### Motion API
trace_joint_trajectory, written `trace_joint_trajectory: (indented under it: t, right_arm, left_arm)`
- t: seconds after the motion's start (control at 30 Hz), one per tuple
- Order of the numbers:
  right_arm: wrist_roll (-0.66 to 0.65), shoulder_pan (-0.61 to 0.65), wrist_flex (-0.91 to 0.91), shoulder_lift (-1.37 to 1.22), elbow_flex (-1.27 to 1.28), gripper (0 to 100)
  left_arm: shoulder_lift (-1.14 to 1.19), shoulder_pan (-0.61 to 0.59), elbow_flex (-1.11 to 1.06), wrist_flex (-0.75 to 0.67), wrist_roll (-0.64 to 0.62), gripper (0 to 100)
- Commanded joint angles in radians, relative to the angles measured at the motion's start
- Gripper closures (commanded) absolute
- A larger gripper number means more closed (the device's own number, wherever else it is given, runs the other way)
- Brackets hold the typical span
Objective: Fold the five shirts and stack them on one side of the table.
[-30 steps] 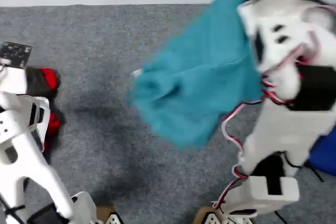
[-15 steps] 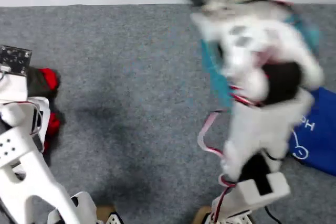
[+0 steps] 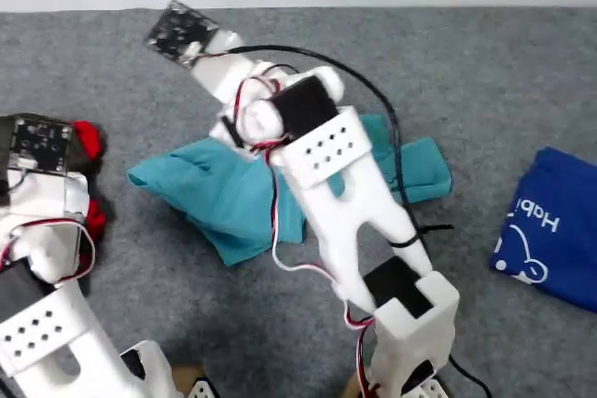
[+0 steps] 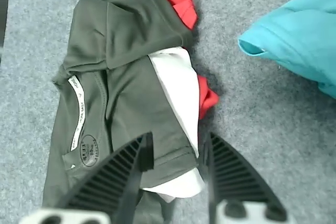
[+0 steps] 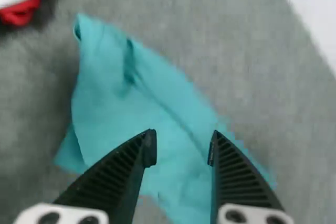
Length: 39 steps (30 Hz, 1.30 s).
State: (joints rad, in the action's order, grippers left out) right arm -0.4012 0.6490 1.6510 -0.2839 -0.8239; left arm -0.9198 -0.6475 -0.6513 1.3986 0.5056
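So the teal shirt (image 3: 215,193) lies rumpled, long axis side to side across the table (image 3: 485,81). The right gripper (image 5: 182,142) hangs spread above it, and the left gripper (image 4: 177,145) is spread over the dark pile (image 4: 115,77).

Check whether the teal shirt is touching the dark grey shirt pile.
Apart. The left wrist view shows a strip of bare grey table between the teal shirt and the dark grey shirt pile.

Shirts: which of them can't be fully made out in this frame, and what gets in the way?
- Teal shirt: high view, middle hidden under the right arm.
- Blue shirt: high view, cut off by the right edge.
- Stack: left wrist view, near end behind the left tool; red shirt mostly buried in it.
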Motion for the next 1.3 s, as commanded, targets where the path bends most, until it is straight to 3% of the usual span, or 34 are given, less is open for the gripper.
trace_joint_trajectory:
  t: [0.0,0.1,0.33,0.5,0.67,0.9,1.27]
  right_arm:
    - [0.017,-0.104,0.117,0.010,-0.032,82.2]
    - [0.017,-0.211,0.148,0.021,-0.040,82.2]
    - [0.012,-0.449,0.147,0.116,-0.008,82.2]
    - [0.012,-0.568,0.147,0.225,0.094,82.2]
    - [0.012,-0.657,0.145,0.351,0.262,82.2]
    - [0.012,-0.730,0.145,0.472,0.446,82.2]
    - [0.008,-0.817,0.145,0.674,0.614,82.2]
  left_arm:
    - [-0.031,0.021,-0.022,-0.023,0.011,84]
    - [-0.032,0.124,-0.053,-0.023,0.009,84]
    - [-0.029,0.546,-0.061,-0.023,0.003,84]
    - [0.063,0.772,-0.041,-0.023,-0.048,80]
    - [0.328,0.890,0.104,-0.006,-0.054,79]
    - [0.695,1.057,0.323,0.058,0.052,79]
    - [1.108,1.112,0.552,0.057,0.147,79]
